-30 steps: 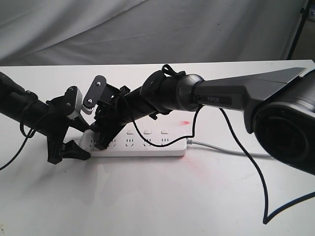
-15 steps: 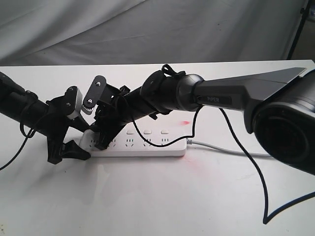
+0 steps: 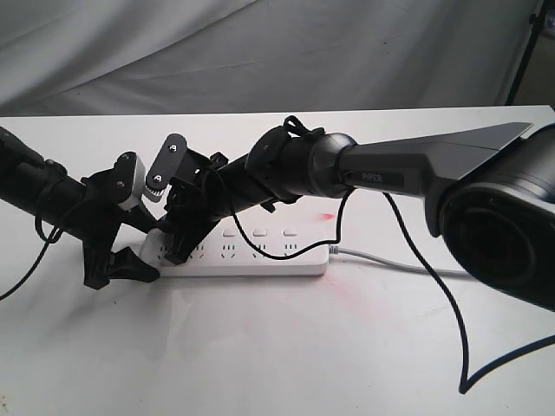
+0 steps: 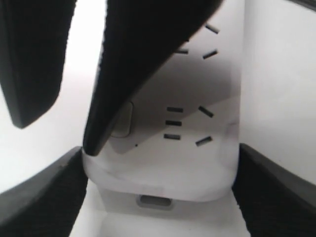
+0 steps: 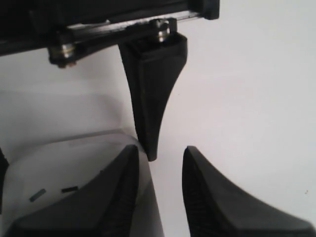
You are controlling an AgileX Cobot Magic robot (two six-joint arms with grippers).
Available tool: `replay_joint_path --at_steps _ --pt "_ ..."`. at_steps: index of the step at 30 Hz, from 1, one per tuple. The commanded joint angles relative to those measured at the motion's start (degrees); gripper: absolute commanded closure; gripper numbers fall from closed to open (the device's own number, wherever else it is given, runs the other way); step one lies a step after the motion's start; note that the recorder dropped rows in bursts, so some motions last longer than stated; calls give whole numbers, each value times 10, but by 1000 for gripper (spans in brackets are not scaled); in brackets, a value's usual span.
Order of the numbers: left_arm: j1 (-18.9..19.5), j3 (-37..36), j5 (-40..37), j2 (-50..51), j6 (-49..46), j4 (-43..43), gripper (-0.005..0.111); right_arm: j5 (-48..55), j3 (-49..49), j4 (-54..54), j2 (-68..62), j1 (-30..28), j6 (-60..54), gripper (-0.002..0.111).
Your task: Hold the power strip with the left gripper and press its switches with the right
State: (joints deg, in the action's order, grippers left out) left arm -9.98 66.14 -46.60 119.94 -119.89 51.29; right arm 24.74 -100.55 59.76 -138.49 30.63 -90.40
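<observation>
My left gripper [image 3: 128, 265] is pinching the power strip [image 3: 260, 251] across its width. In the left wrist view the two pads sit against its long sides at the rounded end. The strip lies flat on the white worktop [image 3: 260, 355], left of the middle. Its long axis runs along the front edge, with the clamped end toward the left edge and the grey cable [image 3: 390, 260] trailing toward the right edge.

My right gripper [image 5: 161, 168] has reached across the middle to that same clamped end, so both arms crowd the left end of the strip. Its jaws stand a little apart with nothing between them. One finger [image 4: 133, 74] lies over the strip, and the other hangs past its far side over bare worktop. The tip of the inner finger comes down right at the first switch [image 4: 122, 121]. I cannot tell whether it is actually bearing on it.

The other switches [image 3: 259, 233] sit in a row along the strip's far side and lead away toward the right edge. I judge that the next press means sliding my right jaws along that axis.
</observation>
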Motion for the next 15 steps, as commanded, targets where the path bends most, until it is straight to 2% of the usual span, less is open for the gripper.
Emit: replay_joint_path --at_steps 1,15 --pt "-3 3 3 1 -1 4 42 14 7 -31 -19 2 -5 78" --pt "-3 3 3 1 -1 4 42 33 8 -55 -27 2 -5 78"
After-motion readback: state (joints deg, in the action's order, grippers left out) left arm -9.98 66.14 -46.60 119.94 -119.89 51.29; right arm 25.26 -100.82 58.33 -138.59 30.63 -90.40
